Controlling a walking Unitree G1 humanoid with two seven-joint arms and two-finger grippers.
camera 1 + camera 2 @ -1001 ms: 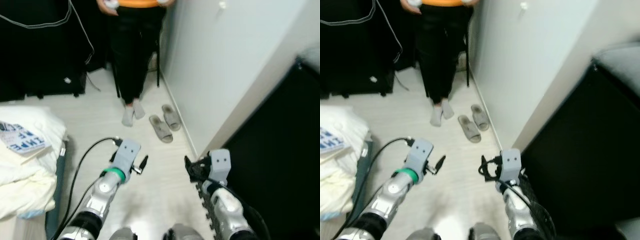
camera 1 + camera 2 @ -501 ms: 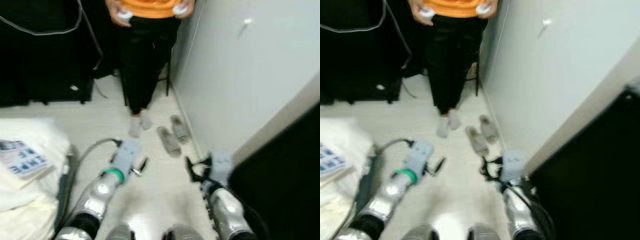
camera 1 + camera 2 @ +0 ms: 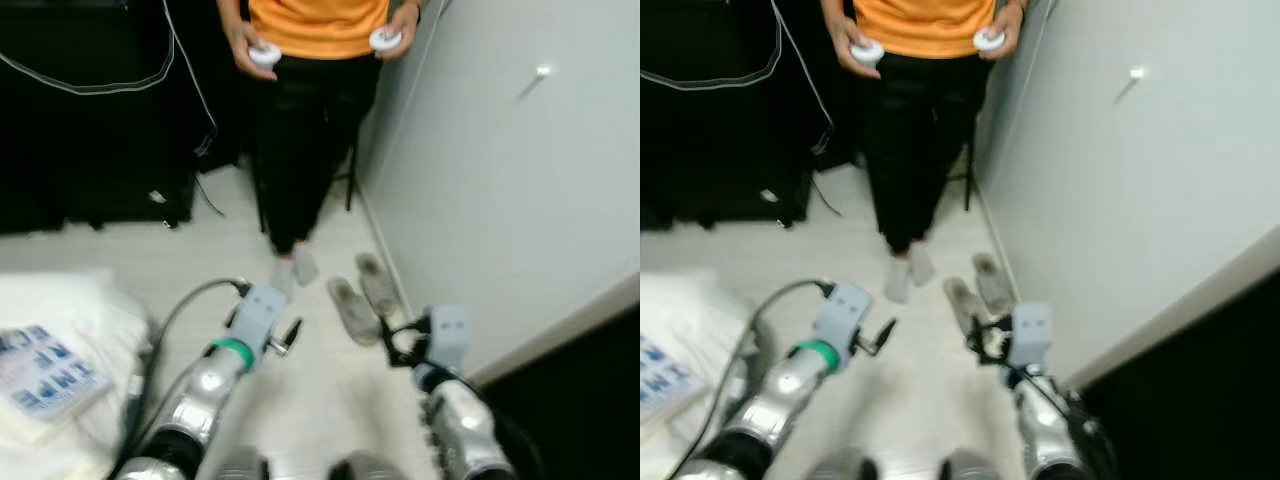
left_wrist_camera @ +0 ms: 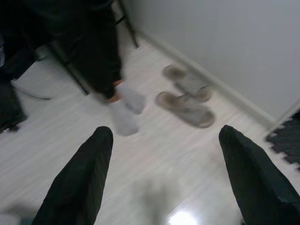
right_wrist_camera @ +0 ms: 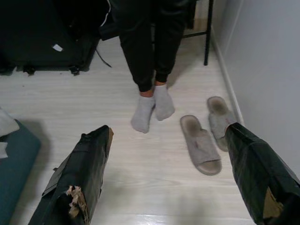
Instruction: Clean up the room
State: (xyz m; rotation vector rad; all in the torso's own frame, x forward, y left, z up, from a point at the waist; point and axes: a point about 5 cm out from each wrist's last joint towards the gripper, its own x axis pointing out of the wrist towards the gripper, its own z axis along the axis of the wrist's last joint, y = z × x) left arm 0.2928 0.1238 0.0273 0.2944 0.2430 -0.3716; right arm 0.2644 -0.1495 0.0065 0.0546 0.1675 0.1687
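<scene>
A pair of grey slippers (image 3: 355, 308) lies on the pale wood floor close to the white wall, seen nearer as slippers (image 5: 200, 151). My left gripper (image 4: 164, 136) is held well above the floor, short of them, open and empty. My right gripper (image 5: 168, 133) is also open and empty, with the slippers just ahead of it and towards the wall. In the head views the left gripper (image 3: 285, 335) and right gripper (image 3: 398, 340) are held out side by side.
A person (image 3: 310, 120) in an orange top, black trousers and grey socks stands ahead holding white controllers. A bed with white bedding (image 3: 60, 320) and a book (image 3: 45, 368) is at my left. Black furniture (image 3: 90, 130) is behind; a wall (image 3: 500, 200) and a dark cabinet (image 3: 590, 400) are at right.
I have moved forward and turned a little left, so the person's upper body now shows. Both arms keep the same pose, with the grippers open.
</scene>
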